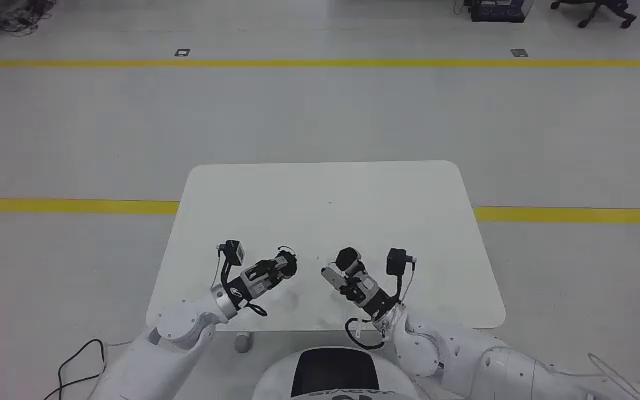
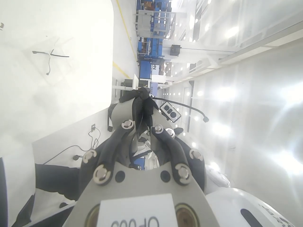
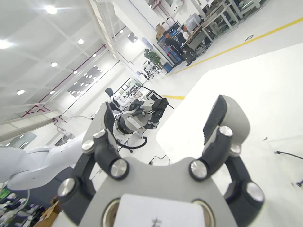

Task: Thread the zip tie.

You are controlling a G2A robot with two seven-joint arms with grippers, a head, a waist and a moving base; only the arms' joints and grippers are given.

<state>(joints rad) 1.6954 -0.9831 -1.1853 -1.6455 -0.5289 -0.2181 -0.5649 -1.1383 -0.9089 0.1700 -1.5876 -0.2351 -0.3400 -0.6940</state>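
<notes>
Table (image 1: 420, 180): white, rounded corners. Both arms come in over its near edge.

Left gripper (image 1: 288, 263): held above the near strip of the tabletop, inboard of the left edge, with bare surface on its outer side. The fingers are pressed together at the tips. Whether anything thin is pinched between them cannot be determined. The tips point toward the other gripper.

Gap between the grippers: narrow. The two sets of fingertips face each other, near but apart.

Right gripper (image 1: 338, 265): jaws spread wide with nothing between the pads. In the right wrist view the left gripper lies in line with this opening, farther off. Bare surface runs from its outer side to the right edge.

Clearance: the tabletop beyond both sets of fingertips is open through to the far edge.

Zip tie (image 2: 59, 55): black, lying flat on the table, well apart from both grippers and to the table side of the left fingers. It is a straight strip. A white strip (image 2: 49, 64) crosses it near mid-length at a steep angle. The head end cannot be identified.
</notes>
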